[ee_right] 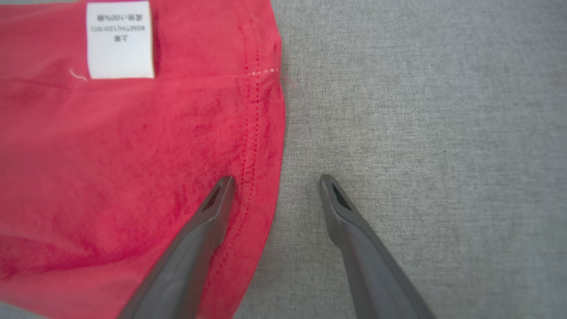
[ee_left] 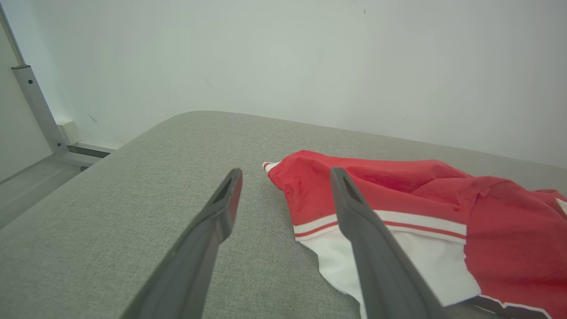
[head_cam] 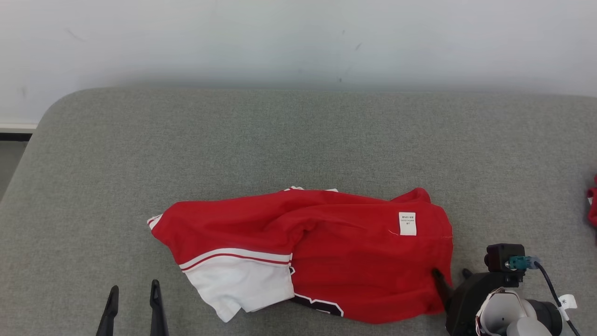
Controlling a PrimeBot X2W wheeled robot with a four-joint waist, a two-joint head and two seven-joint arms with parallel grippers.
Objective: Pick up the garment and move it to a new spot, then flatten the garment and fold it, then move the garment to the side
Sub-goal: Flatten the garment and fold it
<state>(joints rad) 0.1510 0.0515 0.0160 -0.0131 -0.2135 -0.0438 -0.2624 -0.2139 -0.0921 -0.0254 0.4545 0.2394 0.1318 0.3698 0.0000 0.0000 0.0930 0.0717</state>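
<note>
the garment lay rumpled on the grey tabletop, near side. my right claw stood released astride its right hem, and my left claw stood released off the cloth. i judged that flattening needed both ends pinched and drawn apart.

Garment was red, with a white panel at lower left under a white band split by a thin red stripe, plus white trim at the sleeve tip. Dark lettering with a white outline ran along its bottom edge. Label was white with small dark print. Hem stitching was red with a few white stitches. Bench was plain mid-grey weave. Wall was off-white with a few dark scuffs. Left gripper and right gripper had dark grey jaws. Wrist housing was black, forearm pale grey, connector teal, cable black. Red cloth sat at the picture's right edge.
</note>
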